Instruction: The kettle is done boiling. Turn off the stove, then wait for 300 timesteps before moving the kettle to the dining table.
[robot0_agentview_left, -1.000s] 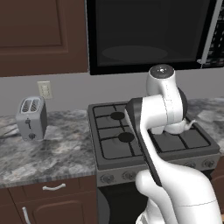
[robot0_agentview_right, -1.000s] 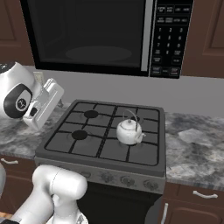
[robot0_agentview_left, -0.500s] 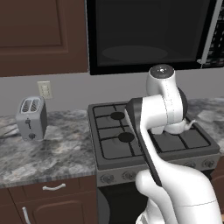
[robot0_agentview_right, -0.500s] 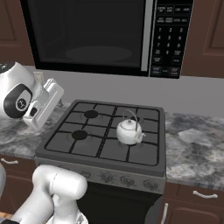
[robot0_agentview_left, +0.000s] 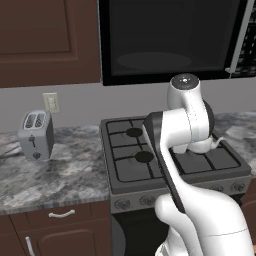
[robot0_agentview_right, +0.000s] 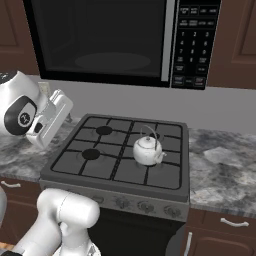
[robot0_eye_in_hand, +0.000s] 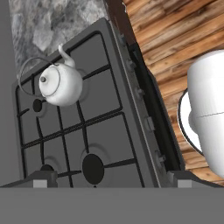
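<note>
Spread wide and holding nothing, the gripper (robot0_eye_in_hand: 111, 177) hovers above the stove (robot0_agentview_right: 165, 186), its black grates (robot0_eye_in_hand: 76, 127) ribbed and matte. Farther right, the rounded white kettle (robot0_agentview_right: 147, 150) sits on a burner, wire handle upright.

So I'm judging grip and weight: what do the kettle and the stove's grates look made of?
The kettle looks like glossy white ceramic or enamel, smooth with soft highlights, under a thin wire handle. The grates look like matte black cast metal, dull and unreflective.
</note>
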